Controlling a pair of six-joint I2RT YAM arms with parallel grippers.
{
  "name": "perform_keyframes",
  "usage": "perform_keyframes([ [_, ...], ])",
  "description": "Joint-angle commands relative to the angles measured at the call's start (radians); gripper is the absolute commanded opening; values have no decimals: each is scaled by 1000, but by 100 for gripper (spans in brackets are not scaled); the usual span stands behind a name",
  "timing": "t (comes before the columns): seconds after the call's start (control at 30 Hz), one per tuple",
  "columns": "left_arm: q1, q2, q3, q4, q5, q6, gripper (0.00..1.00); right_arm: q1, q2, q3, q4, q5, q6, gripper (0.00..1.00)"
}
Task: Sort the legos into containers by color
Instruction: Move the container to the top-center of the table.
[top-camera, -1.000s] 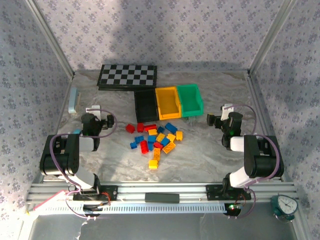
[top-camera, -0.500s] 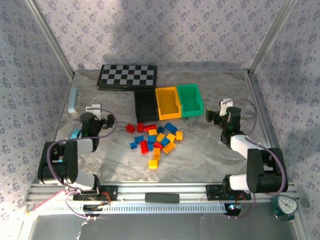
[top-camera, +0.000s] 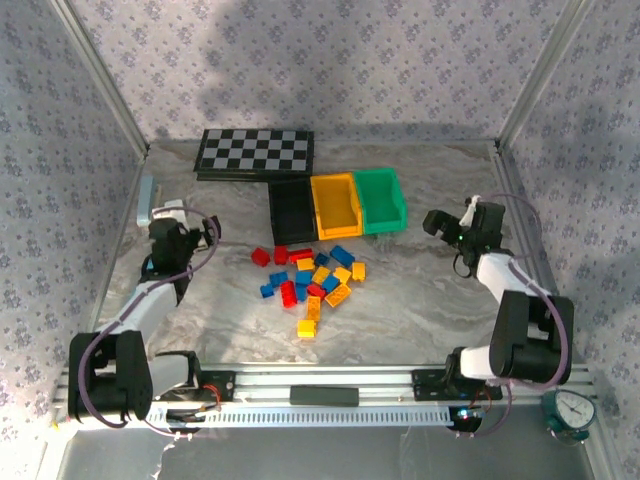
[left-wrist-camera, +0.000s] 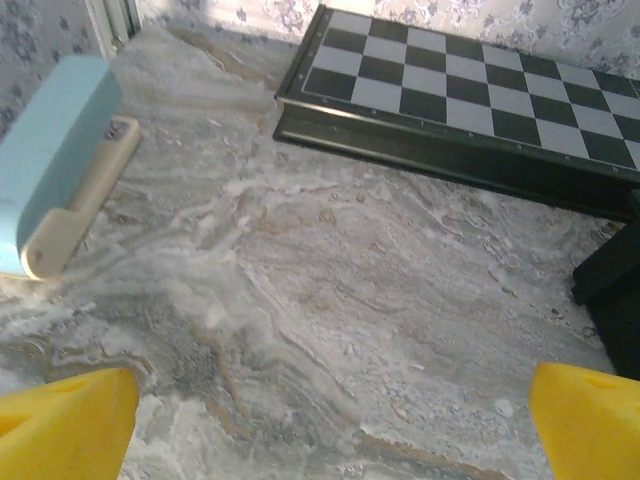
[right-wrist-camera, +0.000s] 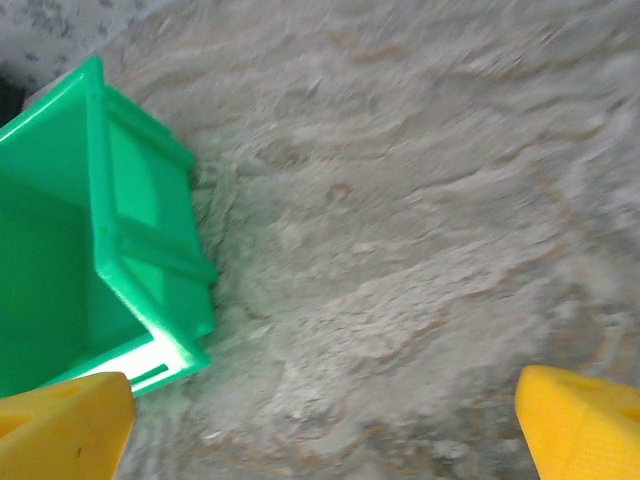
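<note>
Legos (top-camera: 306, 279), red, blue and yellow, sit loose before three bins (top-camera: 336, 207) (left gripper (left-wrist-camera: 325, 425) and right gripper (right-wrist-camera: 320, 425) both spread).

Both arms reach forward, left end effector (left-wrist-camera: 325, 410) and right end effector (right-wrist-camera: 320, 410) apparently spread wide, empty

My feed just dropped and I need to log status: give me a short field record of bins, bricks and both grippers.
bins: black bin, yellow bin, green bin, in a row; no bricks visible inside
legos: red, blue and yellow-orange, loose on the table in front of the bins
left gripper: open, empty, near the checkerboard
right gripper: open, empty, beside the green bin
progress: nothing sorted yet
</note>
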Motion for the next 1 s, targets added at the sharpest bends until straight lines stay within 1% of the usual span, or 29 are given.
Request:
perform_keyframes([
  [0.0, -29, 12, 19, -4, 54, -53, 100, 5, 112, 144, -164, -172, 91, 100],
  [0.07, -47, 43, 37, -15, 50, -57, 100, 1, 202, 217, -181, -259, 136, 100],
  [0.13, -53, 64, 49, -23, 58, -74, 100, -3, 284, 249, -90, -378, 209, 98],
  [0.2, -58, 69, 58, -37, 53, -73, 100, 11, 343, 276, -17, -429, 261, 96],
  [0.23, -58, 68, 56, -36, 47, -75, 100, 26, 370, 301, -16, -434, 262, 96],
  [0.4, -59, 54, 45, -29, 37, -78, 100, 142, 437, 448, -136, -387, 180, 95],
  [0.57, -59, 43, 37, -29, 20, -82, 100, 256, 435, 533, -224, -317, 111, 96],
  [0.7, -59, 40, 35, -30, 20, -82, 100, 300, 409, 539, -278, -271, 81, 97],
  [0.83, -59, 32, 34, -44, 23, -96, 100, 315, 337, 503, -333, -240, 47, 97],
  [0.93, -59, 23, 25, -39, 30, -103, 100, 335, 255, 501, -435, -149, -20, 97],
  [0.97, -60, 21, 24, -40, 29, -105, 100, 344, 228, 464, -466, -122, -40, 97],
])
